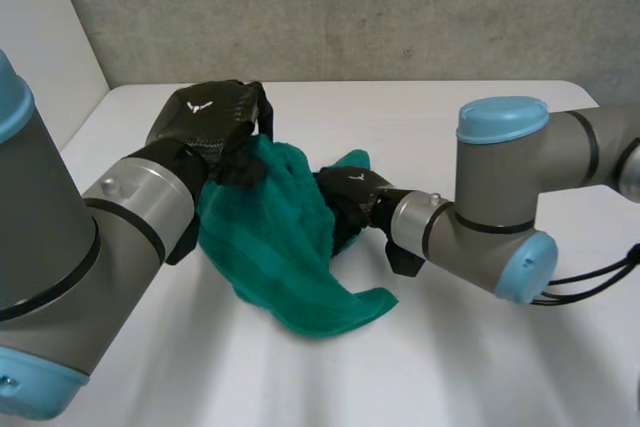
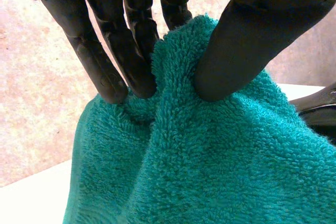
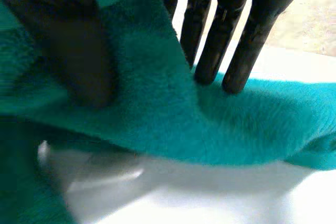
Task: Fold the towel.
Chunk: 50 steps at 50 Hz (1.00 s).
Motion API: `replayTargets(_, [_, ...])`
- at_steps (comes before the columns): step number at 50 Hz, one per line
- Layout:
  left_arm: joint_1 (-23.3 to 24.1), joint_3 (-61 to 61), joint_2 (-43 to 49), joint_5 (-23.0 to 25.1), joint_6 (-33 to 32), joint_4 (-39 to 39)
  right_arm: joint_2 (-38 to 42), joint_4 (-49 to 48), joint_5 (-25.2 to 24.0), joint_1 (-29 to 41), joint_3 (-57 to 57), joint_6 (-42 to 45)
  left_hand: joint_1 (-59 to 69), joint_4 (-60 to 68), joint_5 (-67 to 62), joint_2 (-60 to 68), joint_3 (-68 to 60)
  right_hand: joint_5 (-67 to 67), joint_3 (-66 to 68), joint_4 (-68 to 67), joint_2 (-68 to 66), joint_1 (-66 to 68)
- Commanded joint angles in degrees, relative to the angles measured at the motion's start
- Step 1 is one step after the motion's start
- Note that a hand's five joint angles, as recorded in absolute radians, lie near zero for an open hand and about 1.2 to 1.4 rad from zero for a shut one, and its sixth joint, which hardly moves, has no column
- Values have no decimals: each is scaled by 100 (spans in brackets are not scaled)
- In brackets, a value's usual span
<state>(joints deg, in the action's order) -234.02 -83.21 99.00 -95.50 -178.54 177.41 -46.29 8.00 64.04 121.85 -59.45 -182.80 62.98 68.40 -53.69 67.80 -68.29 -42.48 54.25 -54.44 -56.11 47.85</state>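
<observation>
The left hand [image 1: 208,113] and right hand [image 1: 349,196] each pinch the crumpled teal terry towel [image 1: 283,252]; shallow fingertip grips may slip, dropping it.

Grey tubular left arm [image 1: 130,209] and right arm [image 1: 500,187], light-blue caps; black left robot hand [image 1: 205,112] and right robot hand [image 1: 350,190], each bearing a white mark.

One towel [image 1: 280,242], two hands [image 1: 205,117] [image 1: 350,195], two arms [image 1: 60,277] [image 1: 500,212], one table [image 1: 480,372]

wall [image 1: 400,7]: grey concrete | table [image 1: 480,367]: white | light: soft, even
</observation>
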Motion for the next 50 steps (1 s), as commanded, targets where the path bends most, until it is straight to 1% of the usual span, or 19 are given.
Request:
replayTargets(1, [-732,559,119,5,-198,531,-117,-483,1286,-65,846,16,1702,1160,-1631,1220,-1171,-2752,2575,-2556,-2389,3215])
replayTargets(4, [-917,911,120,49,-348,856,-573,-659,1479,-205,1058,191,1702,1160,-1631,1220,-1171,-2752,2575,-2556,-2389,3215])
replayTargets(6, [-961,1008,111,84,-392,1023,-933,-826,1498,-328,1032,341,1702,1160,-1631,1220,-1171,-2752,2575,-2556,-2389,3215])
replayTargets(9, [-1128,1026,84,154,-383,1392,-1741,-1343,1515,-618,612,762,1702,1160,-1631,1220,-1171,-2752,2575,-2556,-2389,3215])
replayTargets(11, [-1268,929,84,163,-375,1533,-1857,-1380,1489,-645,558,842,1702,1160,-1631,1220,-1171,-2752,2575,-2556,-2389,3215])
replayTargets(13, [-1313,789,84,198,-375,1543,-2182,-1232,1454,-715,243,1157,1702,1160,-1631,1220,-1171,-2752,2575,-2556,-2389,3215])
replayTargets(15, [-1313,508,111,207,-375,1516,-2209,-1144,1445,-715,189,1220,1702,1160,-1631,1220,-1171,-2752,2575,-2556,-2389,3215])
replayTargets(17, [-1304,297,137,207,-375,1516,-2262,-758,1410,-698,-39,1395,1702,1160,-1631,1220,-1171,-2752,2575,-2556,-2389,3215])
replayTargets(24, [-1242,-749,339,216,-401,1481,-2227,-72,1419,-697,-295,1659,1702,1160,-1631,1220,-1171,-2752,2575,-2556,-2389,3215])
replayTargets(27, [-1181,-1109,339,224,-401,1402,-2183,219,1410,-706,-278,1835,1702,1160,-1631,1220,-1171,-2752,2575,-2556,-2389,3215])
replayTargets(31, [-1041,-1461,400,224,-401,1367,-1867,526,1366,-724,-207,2151,1702,1160,-1631,1220,-1171,-2752,2575,-2556,-2389,3215])
replayTargets(39, [-540,-1804,1042,198,-357,1244,-409,834,1427,-689,196,2837,1702,1160,-1631,1220,-1171,-2752,2575,-2556,-2389,3215])
replayTargets(43, [-425,-1822,1157,172,-331,1059,364,1062,1497,-671,670,2952,394,-148,-323,-88,137,-2752,2575,-2556,-2389,3215])
replayTargets(44, [-425,-1822,1148,163,-331,1024,435,1081,1515,-671,759,2952,209,-333,-138,-273,322,-2752,2575,-2556,-2389,3215])
replayTargets(45, [-425,-1805,1113,154,-331,963,471,1107,1550,-671,838,2934,-293,-834,363,-774,824,-2752,2575,-2556,-2389,3215])
replayTargets(46, [-425,-1787,1095,154,-331,945,471,1116,1576,-680,873,2908,-647,-1189,718,-1129,1178,-2359,2182,-2162,-1995,2822])
replayTargets(47, [-425,-1761,1078,154,-331,919,454,1107,1638,-706,917,2847,-1067,-1609,1138,-1549,1598,-889,712,-693,-526,1352])
replayTargets(49, [-460,-1699,1008,154,-331,892,393,1063,1682,-715,909,2742,-1975,-2516,2045,-2456,2506,498,-675,694,861,-35])
replayTargets(50, [-478,-1681,946,154,-339,883,349,1054,1700,-724,909,2671,-2080,-2621,2150,-2561,2611,1238,-1415,1434,1601,-775])
